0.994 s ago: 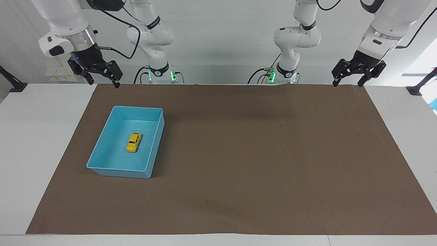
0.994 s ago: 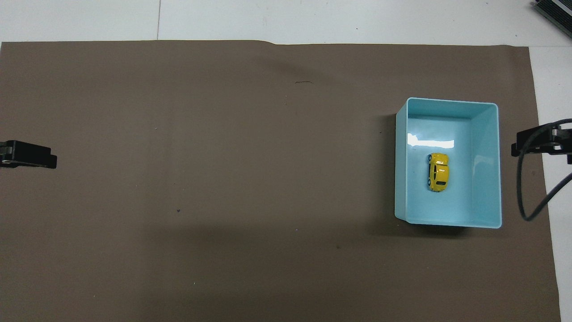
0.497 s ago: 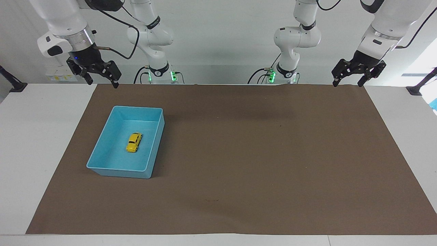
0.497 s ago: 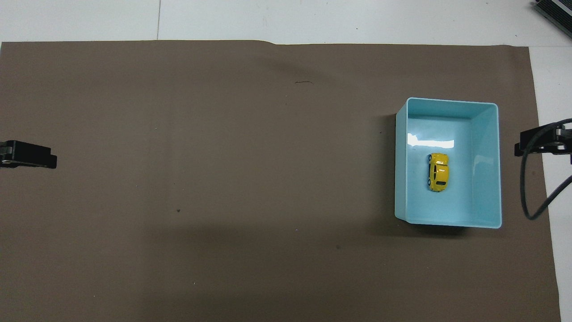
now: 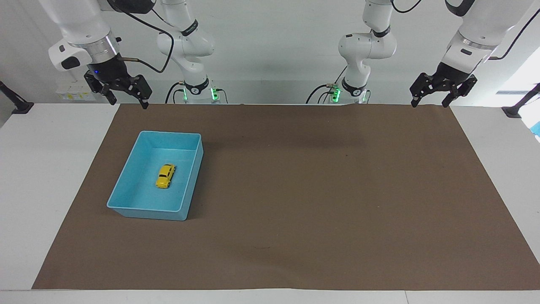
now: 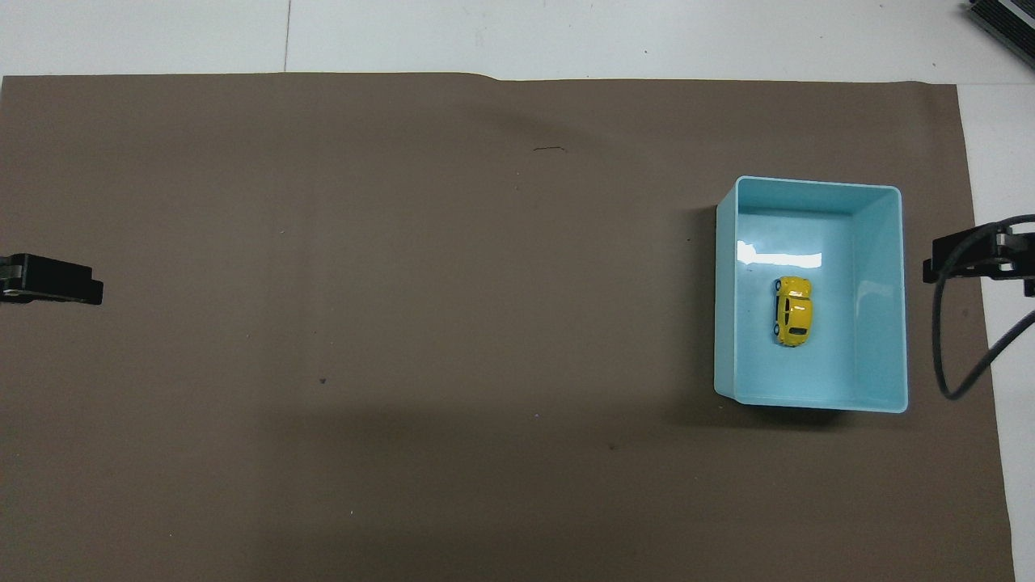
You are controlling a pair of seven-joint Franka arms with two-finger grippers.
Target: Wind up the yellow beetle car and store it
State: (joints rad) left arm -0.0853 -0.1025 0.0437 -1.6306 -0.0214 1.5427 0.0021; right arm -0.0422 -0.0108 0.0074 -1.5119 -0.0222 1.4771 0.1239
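The yellow beetle car [image 5: 165, 176] rests on its wheels on the floor of the blue tray [image 5: 126, 189], near the tray's middle; it also shows in the overhead view [image 6: 792, 311] inside the tray [image 6: 881, 307]. My right gripper [image 5: 128, 102] is open and empty, raised over the mat's corner at the right arm's end, apart from the tray; it shows at the overhead view's edge [image 6: 974, 257]. My left gripper [image 5: 429, 103] is open and empty, raised over the mat's corner at the left arm's end [image 6: 50, 279], and waits.
A brown mat [image 5: 320, 190] covers most of the white table [image 5: 46, 169]. The tray stands on the mat toward the right arm's end. A black cable [image 6: 946, 356] hangs from the right arm beside the tray.
My right gripper drifted slightly away from the tray and came back. The car, the tray and the left gripper have not moved.
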